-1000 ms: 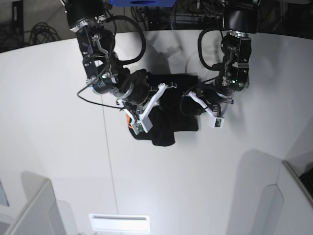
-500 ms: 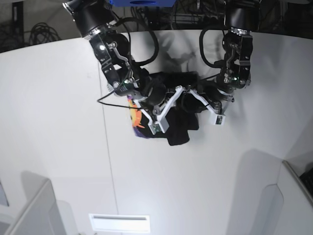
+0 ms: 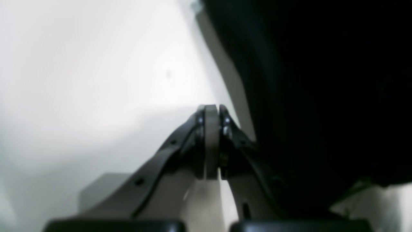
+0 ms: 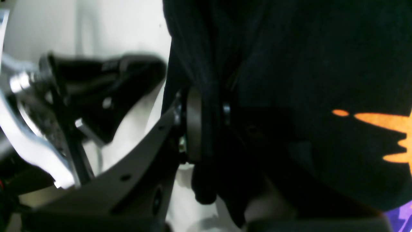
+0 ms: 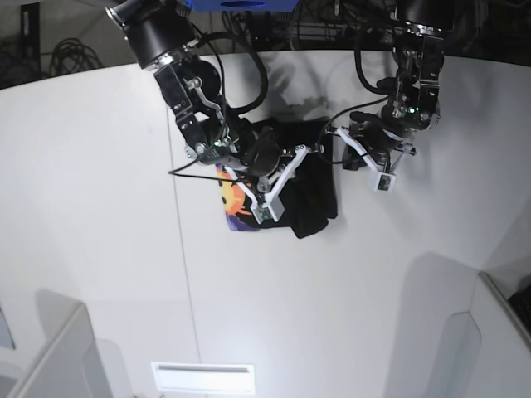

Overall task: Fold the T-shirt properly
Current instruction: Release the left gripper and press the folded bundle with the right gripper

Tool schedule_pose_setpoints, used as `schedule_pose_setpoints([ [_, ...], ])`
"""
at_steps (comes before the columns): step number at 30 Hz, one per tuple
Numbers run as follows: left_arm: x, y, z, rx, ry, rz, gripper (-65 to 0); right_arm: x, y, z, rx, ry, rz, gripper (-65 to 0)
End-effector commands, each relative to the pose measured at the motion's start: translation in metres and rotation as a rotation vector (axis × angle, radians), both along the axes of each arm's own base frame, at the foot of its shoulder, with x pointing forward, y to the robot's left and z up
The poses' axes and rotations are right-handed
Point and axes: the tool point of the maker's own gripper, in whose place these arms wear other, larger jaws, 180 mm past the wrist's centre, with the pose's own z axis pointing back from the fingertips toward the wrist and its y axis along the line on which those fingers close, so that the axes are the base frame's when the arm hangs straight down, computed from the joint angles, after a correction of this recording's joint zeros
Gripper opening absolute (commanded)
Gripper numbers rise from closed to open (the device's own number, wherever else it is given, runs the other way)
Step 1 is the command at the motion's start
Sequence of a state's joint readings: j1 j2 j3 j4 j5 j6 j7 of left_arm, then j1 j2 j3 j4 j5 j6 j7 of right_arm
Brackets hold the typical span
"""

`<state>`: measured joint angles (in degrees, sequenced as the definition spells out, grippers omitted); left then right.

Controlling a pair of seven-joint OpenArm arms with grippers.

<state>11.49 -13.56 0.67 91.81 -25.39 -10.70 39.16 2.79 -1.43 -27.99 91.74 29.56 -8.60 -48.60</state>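
Observation:
The black T-shirt (image 5: 314,201) lies bunched at the middle of the white table, with its orange and purple print (image 5: 233,201) showing at its left edge. My right gripper (image 5: 299,157) is shut on a fold of the black cloth (image 4: 209,96), and the orange print (image 4: 379,124) shows to its right in the right wrist view. My left gripper (image 5: 337,138) is at the shirt's upper right edge. Its fingers (image 3: 210,141) are pressed together with nothing seen between them, and the black cloth (image 3: 322,96) lies just beside them.
The white table (image 5: 99,207) has a thin seam (image 5: 184,274) running down it. Grey bin corners stand at the bottom left (image 5: 58,348) and bottom right (image 5: 498,332). A white label (image 5: 203,377) lies at the front edge. Cables hang behind the table.
My right gripper has carried its cloth fold to the right in the base view, and more of the print shows. My left gripper has moved up and right, still beside the shirt's edge.

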Motion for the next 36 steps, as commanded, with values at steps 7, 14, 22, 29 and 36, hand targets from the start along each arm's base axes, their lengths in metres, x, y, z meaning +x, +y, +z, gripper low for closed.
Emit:
schedule_pose_setpoints([
  [7,-0.014,0.034,0.018,0.056,-0.024,0.054,-65.0,0.001,0.009,0.018,0.053,-0.038,0.000,-34.4],
  [14,-0.020,0.087,0.043,0.117,-0.068,0.121,-65.0,-0.004,0.015,0.033,0.084,-0.054,0.011,-31.1],
  [22,-0.035,0.156,0.067,0.192,-0.030,0.219,-65.0,0.006,0.035,0.024,0.081,-0.009,0.026,-31.1],
  [29,-0.044,0.190,0.080,0.235,-0.045,0.266,-65.0,-0.020,0.085,0.047,0.073,-0.100,0.236,-31.1],
  [36,-0.063,0.186,0.070,0.244,0.001,0.244,-65.0,0.014,0.025,0.069,0.112,-0.211,0.040,-61.8],
])
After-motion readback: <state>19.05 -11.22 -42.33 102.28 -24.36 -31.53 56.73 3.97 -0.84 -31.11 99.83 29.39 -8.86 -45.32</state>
